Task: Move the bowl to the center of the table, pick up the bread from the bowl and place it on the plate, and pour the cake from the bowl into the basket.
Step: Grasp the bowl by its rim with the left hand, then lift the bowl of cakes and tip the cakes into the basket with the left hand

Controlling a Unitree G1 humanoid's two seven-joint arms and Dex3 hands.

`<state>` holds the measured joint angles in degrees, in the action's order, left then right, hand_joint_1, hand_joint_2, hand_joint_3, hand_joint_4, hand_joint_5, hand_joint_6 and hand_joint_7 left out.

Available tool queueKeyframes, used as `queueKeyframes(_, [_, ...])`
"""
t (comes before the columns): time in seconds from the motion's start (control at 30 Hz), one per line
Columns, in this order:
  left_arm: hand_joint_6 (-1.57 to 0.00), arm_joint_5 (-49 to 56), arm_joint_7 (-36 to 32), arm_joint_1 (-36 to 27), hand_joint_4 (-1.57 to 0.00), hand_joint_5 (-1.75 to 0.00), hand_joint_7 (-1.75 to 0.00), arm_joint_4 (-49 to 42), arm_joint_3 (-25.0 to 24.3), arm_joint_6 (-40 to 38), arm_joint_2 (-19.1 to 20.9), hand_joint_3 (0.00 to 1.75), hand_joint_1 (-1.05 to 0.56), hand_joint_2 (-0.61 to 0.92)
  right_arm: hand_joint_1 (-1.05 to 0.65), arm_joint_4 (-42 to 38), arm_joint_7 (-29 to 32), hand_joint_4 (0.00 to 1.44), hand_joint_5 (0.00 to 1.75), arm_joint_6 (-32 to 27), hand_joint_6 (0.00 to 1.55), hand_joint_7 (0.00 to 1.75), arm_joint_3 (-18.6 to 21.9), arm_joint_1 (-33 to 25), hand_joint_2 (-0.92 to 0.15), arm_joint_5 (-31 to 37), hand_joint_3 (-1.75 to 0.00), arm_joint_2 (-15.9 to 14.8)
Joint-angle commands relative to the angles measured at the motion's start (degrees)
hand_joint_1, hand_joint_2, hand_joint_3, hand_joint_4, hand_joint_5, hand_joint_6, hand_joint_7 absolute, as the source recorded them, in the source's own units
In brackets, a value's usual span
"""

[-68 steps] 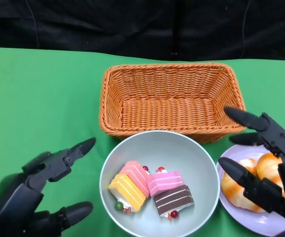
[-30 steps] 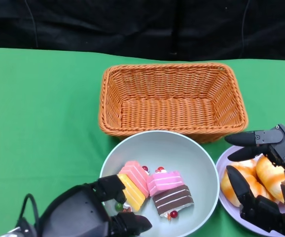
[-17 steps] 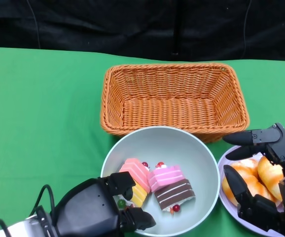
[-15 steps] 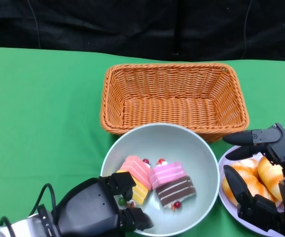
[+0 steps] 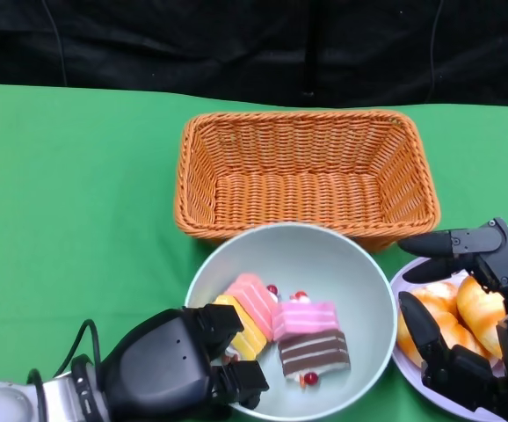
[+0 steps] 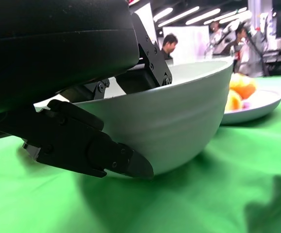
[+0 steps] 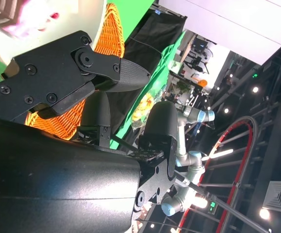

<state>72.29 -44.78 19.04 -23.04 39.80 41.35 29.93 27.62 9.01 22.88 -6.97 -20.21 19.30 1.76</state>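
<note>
Not yet lifted or tipped toward the wicker basket [image 5: 307, 176]: pale bowl [image 5: 359, 272], rim pinched by left hand [image 5: 179, 369]. Bread [image 5: 452, 316] already on plate [image 5: 403, 281] beneath spread, empty right hand [image 5: 482, 316]; cake slices [image 5: 280, 325] unpoured yet

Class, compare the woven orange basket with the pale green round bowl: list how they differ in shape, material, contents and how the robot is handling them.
The woven orange basket is rectangular wicker; the pale green round bowl is smooth and circular. The basket holds nothing visible, while the bowl carries layered cake slices. The basket stands untouched, whereas the left hand grips the bowl's near rim. Both sit on the green table, open side up, the bowl's far rim overlapping the basket's near wall in the head view.
</note>
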Motion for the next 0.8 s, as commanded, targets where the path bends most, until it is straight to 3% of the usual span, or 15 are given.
queueKeyframes(0.03, [-0.83, -3.03, 2.26, -2.19, -0.92, -1.75, -1.39, 6.73, -2.16, 0.85, 4.23, 0.03, -0.33, 0.92, -0.26, -0.32, 0.84, 0.45, 1.41, 0.65, 0.25, 1.31, 0.34, 0.37, -0.6, -0.25, -0.87, 0.37])
queueKeyframes(0.33, [-0.82, -16.65, 17.19, -8.55, -0.91, -1.75, -1.47, 21.96, -10.92, 5.43, 11.68, 0.06, -0.32, 0.92, -0.26, -1.01, 2.6, 0.48, 1.4, 1.29, 0.26, 1.33, 0.16, 0.79, -0.57, 1.59, -0.95, 1.32])
queueKeyframes(0.5, [-0.81, -20.4, 22.45, -10.67, -0.91, -1.75, -1.47, 25.39, -15.1, 6.33, 11.7, 0.06, -0.33, 0.91, -0.23, -2.99, 4.85, 0.5, 1.42, 3.84, 0.29, 1.34, 0.81, 1.51, -0.55, 1.09, -0.98, 2.09])
queueKeyframes(0.63, [-0.8, -21.94, 25.06, -11.98, -0.92, -1.75, -1.55, 27.92, -19.24, 6.36, 11.85, 0.06, -0.3, 0.92, -0.25, -3.48, 7.94, 0.53, 1.51, 8.5, 0.38, 1.29, 2.28, 1.67, -0.63, 2.42, -0.9, 2.62])
queueKeyframes(0.7, [-0.77, -23.06, 26.38, -12.09, -0.93, -1.75, -1.62, 28.36, -20.93, 6.93, 12.02, 0.07, -0.29, 0.92, -0.16, -3.14, 8.38, 0.56, 1.59, 9.28, 0.44, 1.33, 2.44, 1.55, -0.53, 2.22, -1.17, 2.99])
queueKeyframes(0.8, [-0.72, -24.82, 28.34, -11.6, -0.92, -1.75, -1.7, 28.59, -23.34, 7.98, 12.33, 0.09, -0.28, 0.92, -0.09, -3.26, 7.85, 0.72, 1.68, 9.96, 0.61, 1.42, 2.47, 0.79, -0.46, 0.29, -1.33, 3.05])
